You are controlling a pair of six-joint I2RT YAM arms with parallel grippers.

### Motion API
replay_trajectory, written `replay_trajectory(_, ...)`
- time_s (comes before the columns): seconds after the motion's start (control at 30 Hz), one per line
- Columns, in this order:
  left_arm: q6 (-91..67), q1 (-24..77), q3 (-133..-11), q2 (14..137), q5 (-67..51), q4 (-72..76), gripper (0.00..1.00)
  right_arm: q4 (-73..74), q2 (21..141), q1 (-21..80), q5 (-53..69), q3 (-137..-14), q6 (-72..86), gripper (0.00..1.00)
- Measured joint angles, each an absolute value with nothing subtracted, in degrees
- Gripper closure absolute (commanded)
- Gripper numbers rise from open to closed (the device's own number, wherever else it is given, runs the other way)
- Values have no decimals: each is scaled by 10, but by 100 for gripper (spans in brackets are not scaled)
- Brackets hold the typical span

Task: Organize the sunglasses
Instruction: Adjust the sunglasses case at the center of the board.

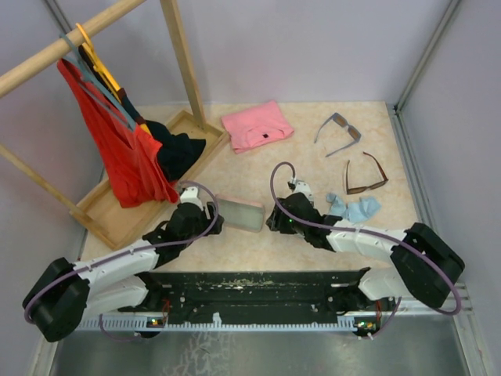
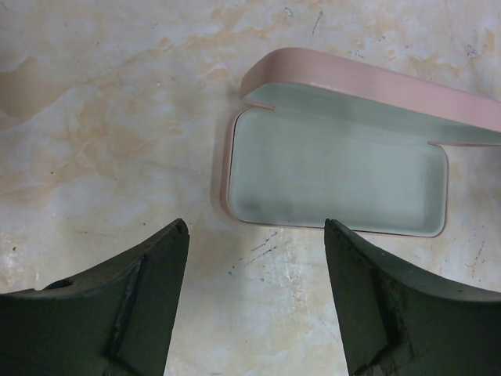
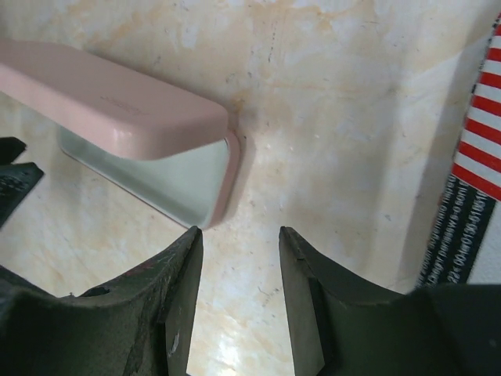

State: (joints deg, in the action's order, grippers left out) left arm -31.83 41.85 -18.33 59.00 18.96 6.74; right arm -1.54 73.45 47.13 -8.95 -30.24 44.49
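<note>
Top external view: an open pink case (image 1: 239, 211) lies on the counter (image 1: 313, 243) between the two arms, just ahead of the left fingers (image 2: 160, 270) and just off to the left of the right fingers (image 3: 313, 282). Both sets of fingers are parted and hold nothing, the left pair spread wider than the right. The left wrist view looks straight into the case's pale, empty tray, with the lid raised on the far side. The grey-blue sunglasses (image 1: 338, 129) and the brown sunglasses (image 1: 365, 174) lie well beyond the right fingers, near each other but apart, both with their side arms unfolded. A light blue cloth (image 1: 356, 207) sits between the right fingers and the brown pair. The step in hand looks like fetching a pair for this case, and the right fingers are better placed for it. They should reach over the cloth rather than drag through it, and pinch the frame at the bridge or a side arm, never the lenses. The side arms will likely need folding before the pair fits. The left fingers could steady the case rim so it does not slide or snap shut.
</note>
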Motion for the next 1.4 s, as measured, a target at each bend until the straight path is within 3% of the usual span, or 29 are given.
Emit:
replay_trajectory(0.57,-272,377,-189,694,142,137,24,-94,812,471,-93,-301,542,56)
replay_trajectory(1.0,-235,358,-229,761,72,166,38,-173,883,463,-72,-319,582,59)
replay_trajectory(1.4,-215,357,-266,809,8,178,41,-181,891,415,-57,-323,579,59)
